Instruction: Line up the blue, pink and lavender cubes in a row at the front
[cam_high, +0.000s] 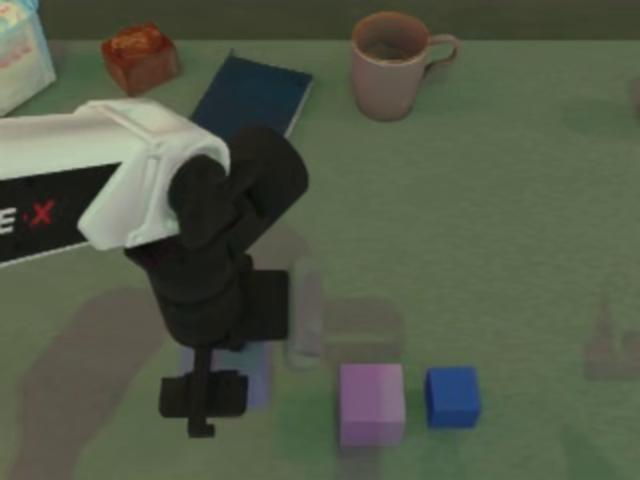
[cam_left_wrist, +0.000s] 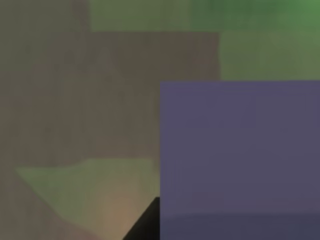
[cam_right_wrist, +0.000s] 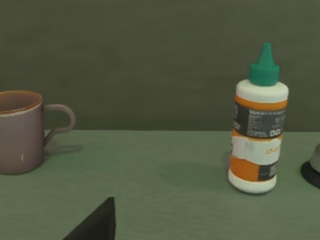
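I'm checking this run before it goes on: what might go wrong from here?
The left gripper sits low over the lavender cube, which is mostly hidden beneath it in the top view, so a crooked release might go unnoticed. The pink cube is close by; nudging the lavender cube sideways could knock it towards the blue cube and spoil the row.

I count three cubes along the table's front: one lavender cube (cam_high: 258, 380), mostly hidden beneath my left arm, one pink cube (cam_high: 371, 402) and one blue cube (cam_high: 452, 396). At the back I see one mug (cam_high: 385, 66), one dark-navy book (cam_high: 250, 95), one reddish-orange patterned box (cam_high: 139, 56) and one pale carton (cam_high: 20, 60) at the left edge. My right wrist camera adds one green-capped bottle (cam_right_wrist: 258, 127).
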